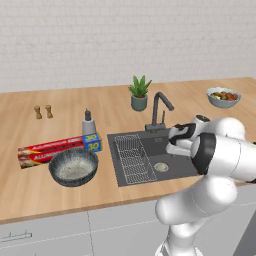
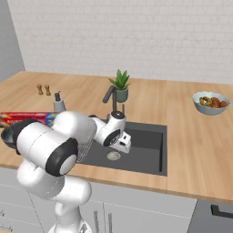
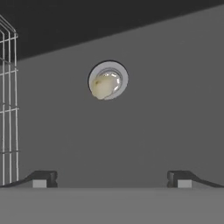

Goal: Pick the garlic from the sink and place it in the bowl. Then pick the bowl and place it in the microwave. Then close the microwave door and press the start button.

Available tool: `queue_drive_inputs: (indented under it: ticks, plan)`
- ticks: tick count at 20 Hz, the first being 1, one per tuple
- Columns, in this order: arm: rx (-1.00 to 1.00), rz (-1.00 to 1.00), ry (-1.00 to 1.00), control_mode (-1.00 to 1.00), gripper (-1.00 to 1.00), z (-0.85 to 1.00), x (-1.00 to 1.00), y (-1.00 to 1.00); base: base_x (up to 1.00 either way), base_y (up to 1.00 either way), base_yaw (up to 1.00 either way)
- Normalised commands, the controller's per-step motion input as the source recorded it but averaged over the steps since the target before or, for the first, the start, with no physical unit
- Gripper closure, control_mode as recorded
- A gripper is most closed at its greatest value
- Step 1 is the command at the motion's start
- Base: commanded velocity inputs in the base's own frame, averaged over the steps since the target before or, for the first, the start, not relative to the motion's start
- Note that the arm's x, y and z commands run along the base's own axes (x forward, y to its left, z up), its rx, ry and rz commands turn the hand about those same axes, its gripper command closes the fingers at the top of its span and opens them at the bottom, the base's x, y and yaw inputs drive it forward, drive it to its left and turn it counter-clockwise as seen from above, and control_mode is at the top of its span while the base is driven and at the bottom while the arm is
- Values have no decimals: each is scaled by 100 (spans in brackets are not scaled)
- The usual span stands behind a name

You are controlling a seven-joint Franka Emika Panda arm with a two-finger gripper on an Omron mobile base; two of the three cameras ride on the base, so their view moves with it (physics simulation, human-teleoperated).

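A pale yellowish garlic [image 3: 104,86] lies on the round drain of the dark grey sink [image 1: 175,167], right of the wire rack [image 1: 131,159]. My gripper [image 3: 113,179] hangs above the basin with its jaws wide apart and nothing between them; the garlic is straight ahead of it. From the base, the gripper [image 1: 171,148] sits over the sink's right half, below the faucet [image 1: 160,107]. The dark ribbed bowl [image 1: 73,167] with a pale speckled inside stands on the counter left of the sink. The microwave is out of view.
A foil box [image 1: 57,150] and soap dispenser [image 1: 88,122] stand behind the bowl. A potted plant [image 1: 139,92] is behind the faucet, a small bowl of food [image 1: 223,96] at far right, two shakers [image 1: 43,111] at far left.
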Motion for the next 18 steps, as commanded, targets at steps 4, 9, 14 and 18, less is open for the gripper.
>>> queue_drive_inputs:
  ticks: [4,9,14,18]
  plan:
    - [0,0,5,-100,-100,-23,22,10,0,0,0]
    - [0,-2,6,-100,-100,-22,20,26,0,0,0]
    - [0,-1,7,-100,-100,-25,16,17,0,0,0]
    - [0,0,3,-100,-100,-31,18,0,0,0,0]
